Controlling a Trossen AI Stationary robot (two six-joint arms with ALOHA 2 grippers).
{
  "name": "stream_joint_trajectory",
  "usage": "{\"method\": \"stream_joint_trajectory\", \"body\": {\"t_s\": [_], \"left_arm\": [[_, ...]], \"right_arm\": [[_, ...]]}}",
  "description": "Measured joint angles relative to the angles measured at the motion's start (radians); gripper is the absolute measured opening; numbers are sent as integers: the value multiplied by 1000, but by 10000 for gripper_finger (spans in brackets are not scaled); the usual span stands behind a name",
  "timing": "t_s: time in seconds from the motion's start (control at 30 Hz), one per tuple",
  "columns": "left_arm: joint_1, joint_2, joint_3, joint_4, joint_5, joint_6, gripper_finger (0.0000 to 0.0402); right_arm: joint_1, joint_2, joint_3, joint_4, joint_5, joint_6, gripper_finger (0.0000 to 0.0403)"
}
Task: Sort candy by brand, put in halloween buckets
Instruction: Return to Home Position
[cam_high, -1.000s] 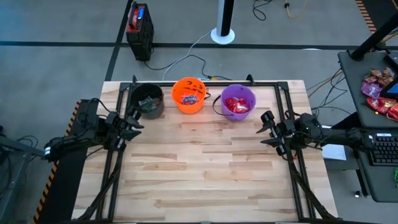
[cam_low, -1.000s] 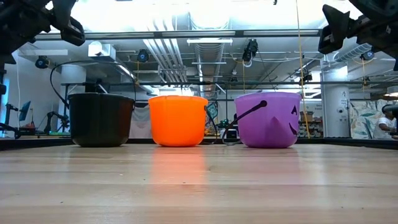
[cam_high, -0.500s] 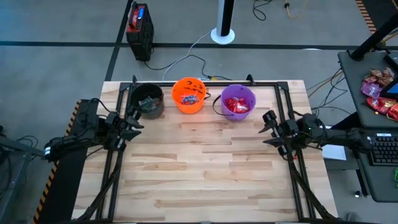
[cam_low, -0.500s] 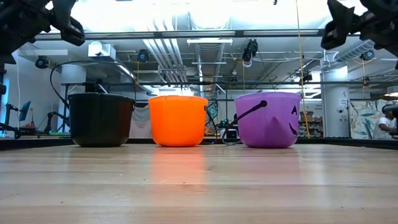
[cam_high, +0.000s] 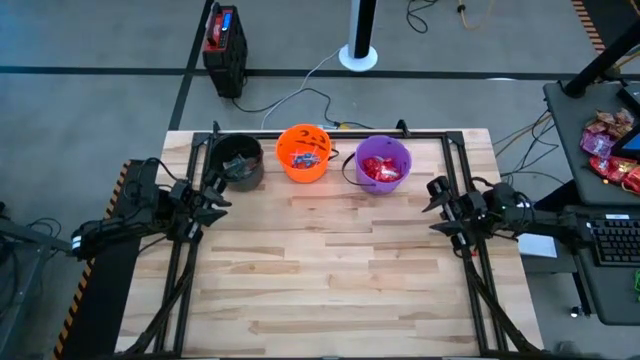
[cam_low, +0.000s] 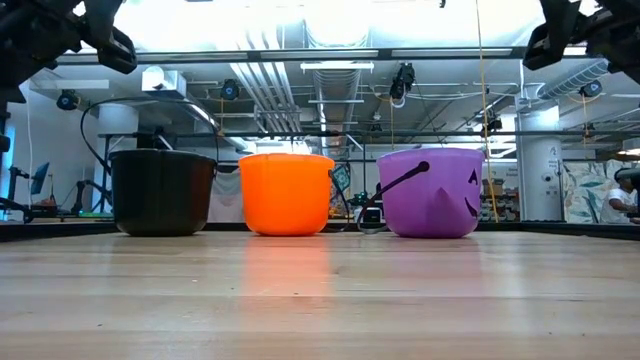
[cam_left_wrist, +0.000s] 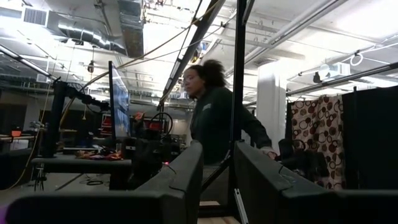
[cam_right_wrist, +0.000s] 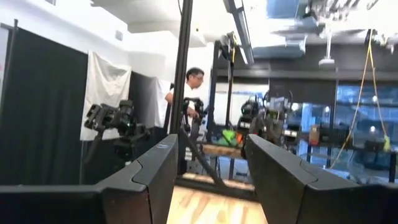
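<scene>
Three halloween buckets stand on their bases in a row along the table's far edge: black (cam_high: 240, 160), orange (cam_high: 303, 152) and purple (cam_high: 383, 163). Candy lies in the orange bucket (cam_high: 303, 158), and red packets lie in the purple one (cam_high: 381, 171). My left gripper (cam_high: 217, 196) hovers open at the table's left edge, near the black bucket, with nothing between its fingers (cam_left_wrist: 217, 155). My right gripper (cam_high: 436, 205) hovers open at the right edge, near the purple bucket, also holding nothing (cam_right_wrist: 210, 146). Both point slightly upward, high above the tabletop (cam_low: 110, 45) (cam_low: 552, 30).
The black metal frame (cam_high: 330, 135) runs along the far edge and both sides of the wooden table (cam_high: 330, 270). A side desk at the right bears more candy bags (cam_high: 610, 150). A person (cam_left_wrist: 214, 118) stands in the room beyond the table.
My right gripper has drawn back a little toward the table's right edge and risen, tipping slightly upward; its fingers stay open. The left gripper and the buckets have kept still.
</scene>
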Motion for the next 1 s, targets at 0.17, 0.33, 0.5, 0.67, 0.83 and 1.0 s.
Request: {"method": "stream_joint_trajectory", "body": {"t_s": [0.17,0.33,0.5,0.67,0.83,1.0], "left_arm": [[0,0,0,0,0,0,77],[0,0,0,0,0,0,77],[0,0,0,0,0,0,77],[0,0,0,0,0,0,77],[0,0,0,0,0,0,77],[0,0,0,0,0,0,77]], "right_arm": [[0,-70,0,5,0,0,183],[0,-94,0,1,0,0,183],[0,-124,-3,4,0,0,183],[0,-107,-3,4,0,0,183],[0,-91,-3,4,0,0,183],[0,-91,-3,3,0,0,183]]}}
